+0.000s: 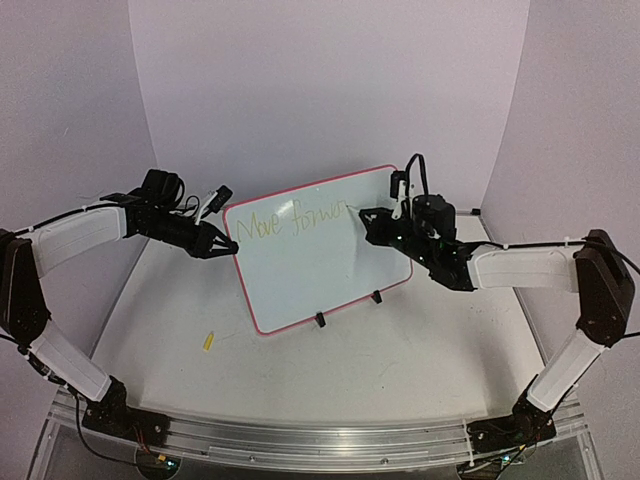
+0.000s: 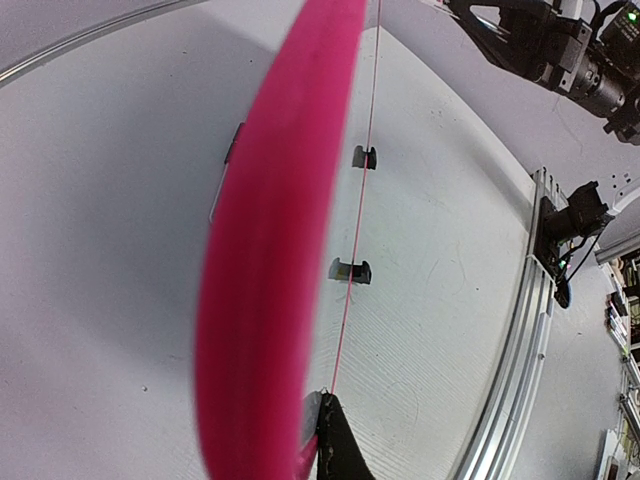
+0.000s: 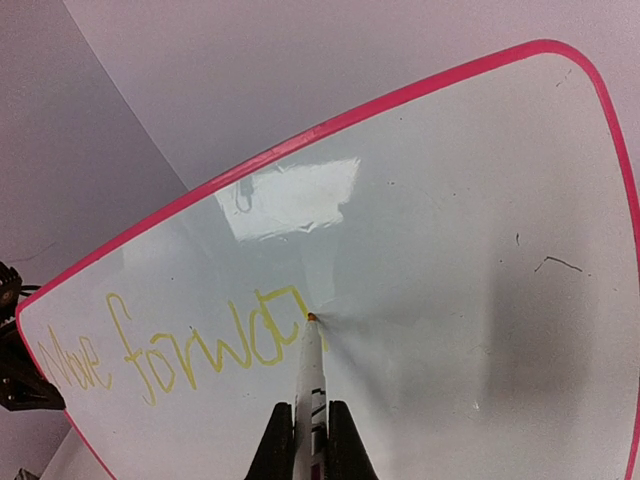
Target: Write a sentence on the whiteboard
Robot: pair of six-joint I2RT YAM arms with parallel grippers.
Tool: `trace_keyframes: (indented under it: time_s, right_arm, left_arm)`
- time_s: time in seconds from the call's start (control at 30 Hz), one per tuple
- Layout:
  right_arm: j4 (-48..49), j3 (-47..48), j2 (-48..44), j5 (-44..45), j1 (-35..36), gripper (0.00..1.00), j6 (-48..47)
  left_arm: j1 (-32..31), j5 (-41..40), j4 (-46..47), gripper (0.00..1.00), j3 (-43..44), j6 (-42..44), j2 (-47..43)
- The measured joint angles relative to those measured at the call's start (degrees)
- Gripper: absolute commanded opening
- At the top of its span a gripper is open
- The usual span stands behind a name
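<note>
The table [image 1: 400, 350] has a pale, off-white top, faintly scuffed. A whiteboard [image 1: 320, 255] with a pink rim stands on it near the middle, turned at an angle to the near edge. It is propped up on 2 small black feet [image 1: 321, 320] along its lower edge. In the left wrist view both feet [image 2: 352, 270] rest flat on the top. On the bare surface to the near left of the board, apart from it, lies 1 small yellow piece [image 1: 208, 341], too small to identify. A metal rail [image 1: 320, 440] runs along the near edge, with the 2 arm bases [image 1: 120, 415] fixed near its ends.
</note>
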Motion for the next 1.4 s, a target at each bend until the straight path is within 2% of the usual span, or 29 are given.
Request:
trace_keyframes:
  time_s: [0.47, 0.77, 1.4]
  right_arm:
    - [0.4, 0.1, -0.2, 2.2, 0.0, 0.00, 0.4]
    - [1.5, -3.2, -4.3, 2.8, -0.1, 0.00, 0.2]
    - [1.3, -3.0, -2.1, 3.5, -1.4, 0.00, 0.2]
  left_arm:
    - [0.0, 0.0, 0.0, 0.00, 0.0, 0.0, 0.0]
    - [-0.3, 0.0, 0.0, 0.00, 0.0, 1.0, 0.0]
    - [-0.3, 0.0, 0.0, 0.00, 0.0, 0.9, 0.0]
